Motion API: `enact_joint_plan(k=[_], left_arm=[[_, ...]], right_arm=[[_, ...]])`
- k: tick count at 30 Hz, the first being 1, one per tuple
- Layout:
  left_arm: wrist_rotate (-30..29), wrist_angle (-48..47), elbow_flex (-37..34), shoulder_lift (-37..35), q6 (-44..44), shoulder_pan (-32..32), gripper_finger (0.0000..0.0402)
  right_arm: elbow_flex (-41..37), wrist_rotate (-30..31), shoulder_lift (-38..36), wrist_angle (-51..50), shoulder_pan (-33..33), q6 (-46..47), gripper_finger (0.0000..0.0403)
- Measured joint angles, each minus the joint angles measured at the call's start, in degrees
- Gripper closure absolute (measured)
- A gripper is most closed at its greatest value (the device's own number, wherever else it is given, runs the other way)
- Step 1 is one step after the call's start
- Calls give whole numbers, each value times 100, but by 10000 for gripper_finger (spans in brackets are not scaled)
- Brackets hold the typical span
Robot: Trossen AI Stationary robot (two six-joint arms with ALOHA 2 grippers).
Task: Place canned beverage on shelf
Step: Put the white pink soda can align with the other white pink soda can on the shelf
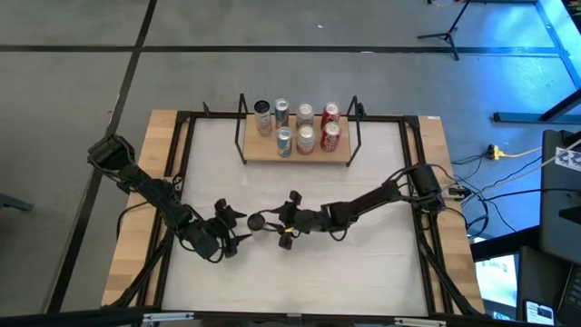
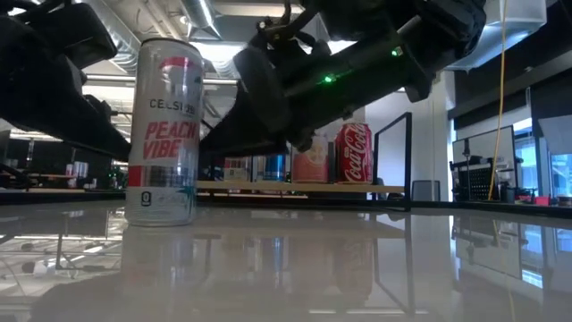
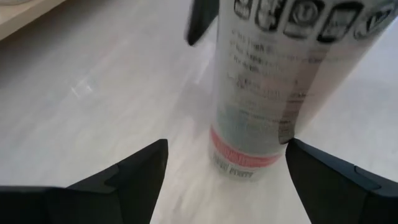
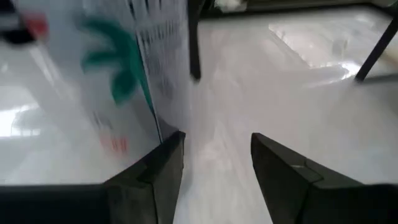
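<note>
Grippers meet mid-table: left gripper (image 1: 238, 221) spread open facing upright can (image 2: 164, 132), right gripper (image 1: 269, 221) half-open beside it.

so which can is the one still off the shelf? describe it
On the white table, in front of the shelf, one tall silver Celsius can stands upright between the two grippers. Unlike the seven shelved cans, it stands alone and reads "Peach Vibe".

Tall white Celsius can (image 2: 164, 132) upright on the table, well in front of the light-wood shelf (image 1: 298, 151) holding seven cans
</note>
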Motion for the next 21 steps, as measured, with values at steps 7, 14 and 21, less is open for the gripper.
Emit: enact_joint_plan(k=[7, 14, 21], left_arm=[[268, -277, 0, -58, -168, 4, 92], [800, -783, 52, -363, -274, 5, 92], [1023, -1131, 317, -1063, -114, -135, 92]], right_arm=[[-11, -114, -160, -487, 9, 370, 212], [-15, -1109, -242, -797, 35, 437, 212], [-7, -653, -568, -1283, 40, 420, 212]])
